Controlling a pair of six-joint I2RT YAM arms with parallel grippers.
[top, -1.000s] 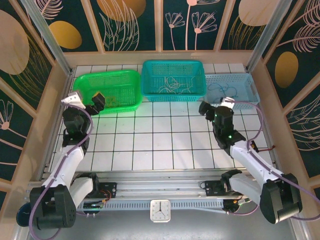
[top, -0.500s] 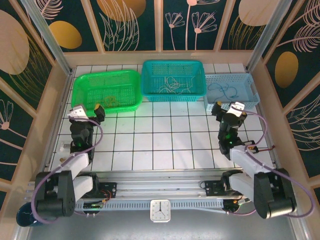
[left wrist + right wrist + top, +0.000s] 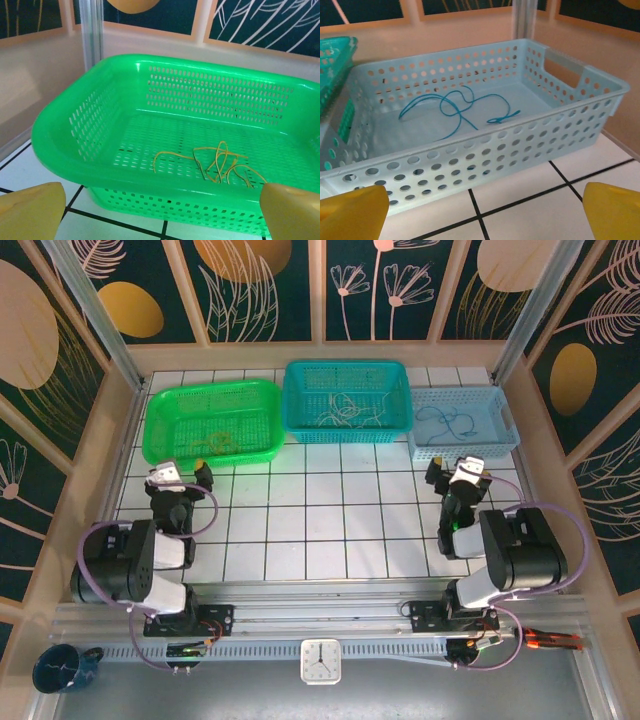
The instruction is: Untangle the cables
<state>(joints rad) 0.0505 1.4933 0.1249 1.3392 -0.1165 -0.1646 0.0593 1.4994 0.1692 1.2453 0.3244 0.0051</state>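
Our left fingers (image 3: 31,210) and right fingers (image 3: 352,207) stand spread, empty. The yellow-orange cables (image 3: 215,162) lie in the green basket (image 3: 55,150) at ten o'clock, white cables (image 3: 345,410) at twelve, the light blue cable (image 3: 451,106) at two. We judge sorting finished; next, only parking.

basket: green perforated plastic basket (image 3: 95,125) on white tiled table (image 3: 30,172) | contents: thin yellow-orange cables (image 3: 215,162), loosely tangled on its floor near the front wall | left gripper (image 3: 161,220): yellow fingertips (image 3: 30,210) spread wide at the lower corners, holding nothing
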